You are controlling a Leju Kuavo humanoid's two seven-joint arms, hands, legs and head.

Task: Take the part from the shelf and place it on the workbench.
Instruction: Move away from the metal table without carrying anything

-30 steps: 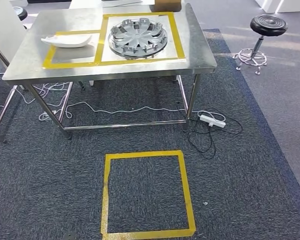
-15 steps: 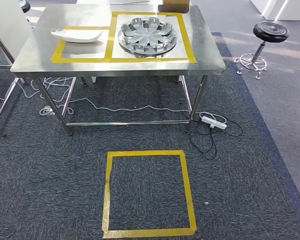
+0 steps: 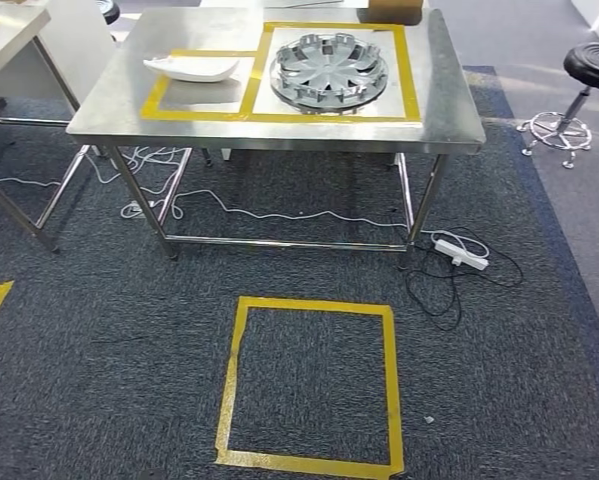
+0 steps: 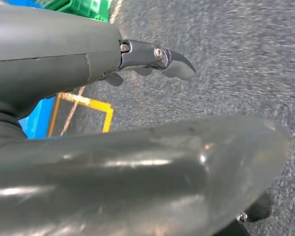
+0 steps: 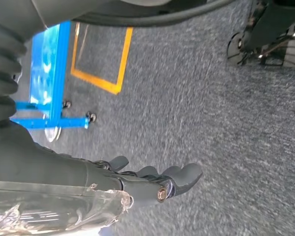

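A workbench (image 3: 447,110) stands at the far side of the floor. On it, a wheel cover (image 3: 328,70) lies inside a taped frame (image 3: 409,80) toward the right, and a tray (image 3: 192,67) lies just left of it, on the far edge of a smaller taped frame (image 3: 157,98). A box (image 3: 390,10) sits at the far edge behind the wheel cover. Under the workbench, cables (image 3: 281,214) run right to a power strip (image 3: 460,252). Near, before the workbench, a taped square (image 3: 235,370) lies on the floor. A stool (image 3: 579,90) stands far right; another table (image 3: 2,30) stands far left.
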